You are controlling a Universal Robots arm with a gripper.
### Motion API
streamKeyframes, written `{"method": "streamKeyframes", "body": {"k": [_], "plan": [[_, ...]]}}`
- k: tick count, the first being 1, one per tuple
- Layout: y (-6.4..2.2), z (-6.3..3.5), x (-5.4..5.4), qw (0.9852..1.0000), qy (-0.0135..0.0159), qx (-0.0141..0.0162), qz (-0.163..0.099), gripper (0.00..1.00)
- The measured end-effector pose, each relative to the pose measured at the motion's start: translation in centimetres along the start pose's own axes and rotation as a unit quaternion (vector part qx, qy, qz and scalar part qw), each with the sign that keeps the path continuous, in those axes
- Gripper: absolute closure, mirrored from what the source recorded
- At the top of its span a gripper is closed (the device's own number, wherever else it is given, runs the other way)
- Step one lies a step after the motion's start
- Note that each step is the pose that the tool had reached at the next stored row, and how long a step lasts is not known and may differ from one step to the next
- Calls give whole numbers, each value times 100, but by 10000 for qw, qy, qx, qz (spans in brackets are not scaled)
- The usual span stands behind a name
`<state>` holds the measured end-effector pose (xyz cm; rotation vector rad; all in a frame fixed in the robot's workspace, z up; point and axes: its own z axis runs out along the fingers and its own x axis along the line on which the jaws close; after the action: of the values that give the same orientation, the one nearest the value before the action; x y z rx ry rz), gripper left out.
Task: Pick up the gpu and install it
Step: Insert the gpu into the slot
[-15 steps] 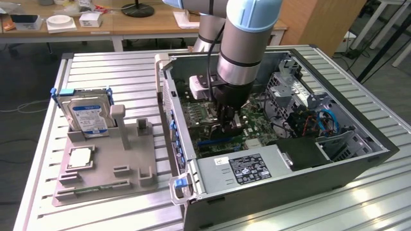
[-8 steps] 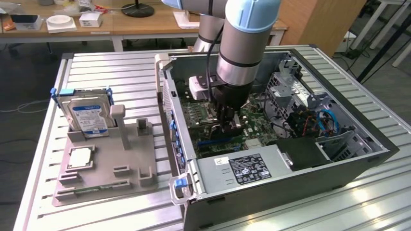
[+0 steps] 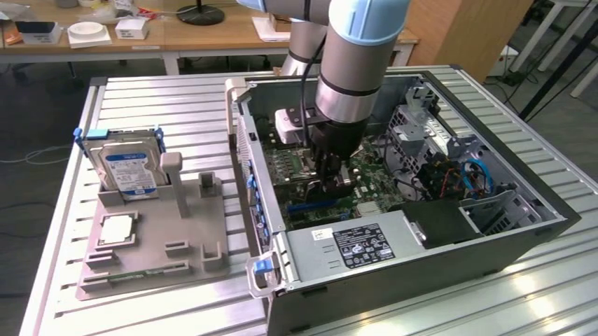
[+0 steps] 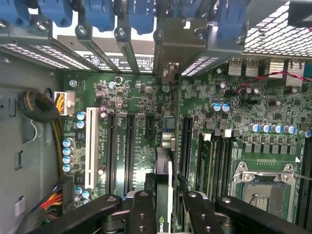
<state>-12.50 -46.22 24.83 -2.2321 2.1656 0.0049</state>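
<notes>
Gpu [image 4: 163, 190] held edge-on inside the open computer case [image 3: 523, 238], a thin dark blade with a green logo on its rim. Clamped from both sides by the black fingers [image 4: 142, 209] of the gripper [image 4: 163, 209], jaws closed on the card. Hangs over the motherboard [image 4: 234, 112] in the strip between two long black slots [image 4: 129, 146]; contact with the board cannot be told. White slot [image 4: 90, 146] beyond those, processor socket [image 4: 263, 190] on the other side.

In the exterior view, gripper [image 3: 332, 178] pointing straight down near the case's middle. Labelled power supply [image 3: 360, 245] at six o'clock from it. Grey fixture tray [image 3: 159, 238] on the slatted table [image 3: 168, 98] at nine o'clock of the case, well apart. Hard drive [image 3: 129, 168] upright at the tray's twelve o'clock end, memory stick [image 3: 140, 275] flat at its six o'clock edge.
</notes>
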Motion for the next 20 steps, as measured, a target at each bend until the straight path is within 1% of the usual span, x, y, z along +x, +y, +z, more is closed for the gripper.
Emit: {"method": "streamKeyframes", "body": {"k": [4,17,20], "plan": [[31,-2,0,10000,2,5,17,74],[35,17,-1,10000,2,14,20,74],[37,16,-1,10000,3,15,82,74]]}}
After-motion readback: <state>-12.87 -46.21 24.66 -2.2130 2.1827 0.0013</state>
